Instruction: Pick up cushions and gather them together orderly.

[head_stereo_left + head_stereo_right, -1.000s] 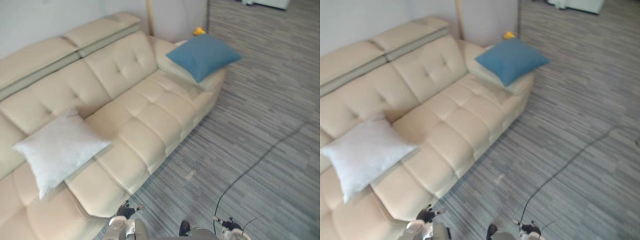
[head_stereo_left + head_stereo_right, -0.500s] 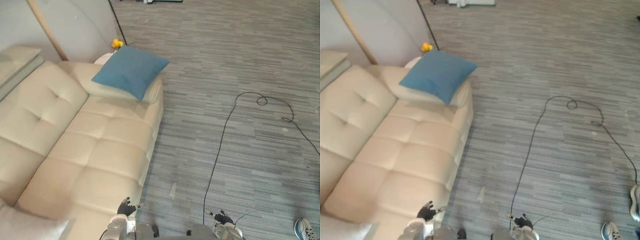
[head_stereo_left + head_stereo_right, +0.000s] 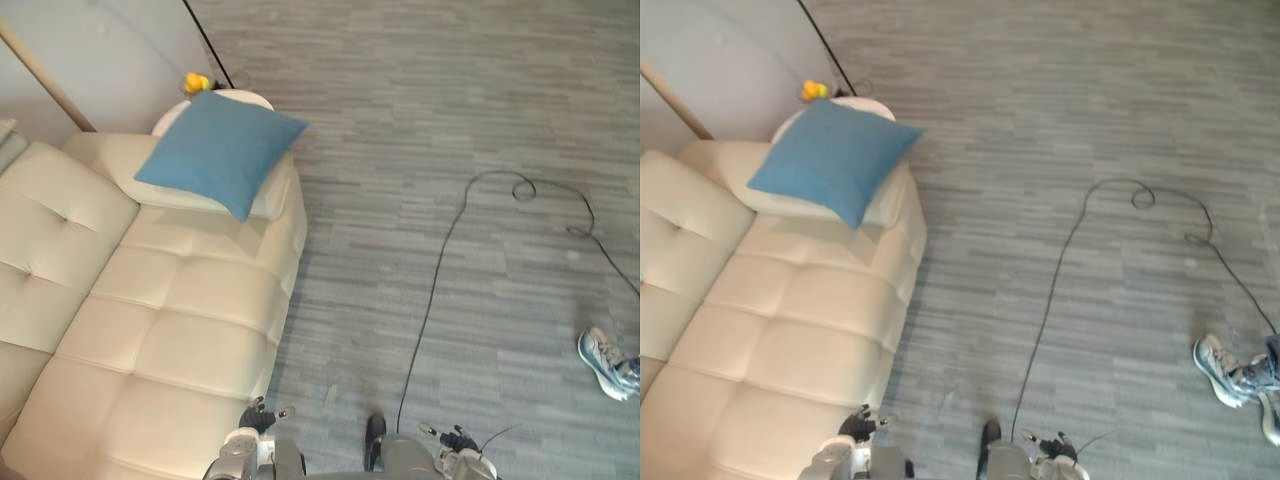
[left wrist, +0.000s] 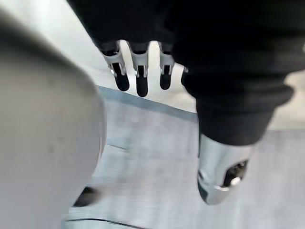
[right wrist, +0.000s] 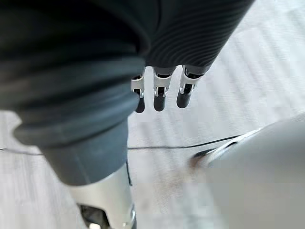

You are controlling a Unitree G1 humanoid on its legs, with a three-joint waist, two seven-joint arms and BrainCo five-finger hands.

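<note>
A blue cushion lies tilted on the far armrest of the cream sofa, resting on a cream pad. My left hand hangs low at the bottom edge beside the sofa's front, fingers straight and holding nothing. My right hand hangs low over the carpet at the bottom right, its fingers straight too, with nothing in it. Both hands are far from the blue cushion.
Grey striped carpet spreads to the right of the sofa. A person's shoe stands at the right edge. A small yellow object sits on a white round table behind the armrest.
The camera has swung to the right: the white cushion and the sofa's left part have left the picture, more carpet and a shoe have come in. The hands hang as before.
</note>
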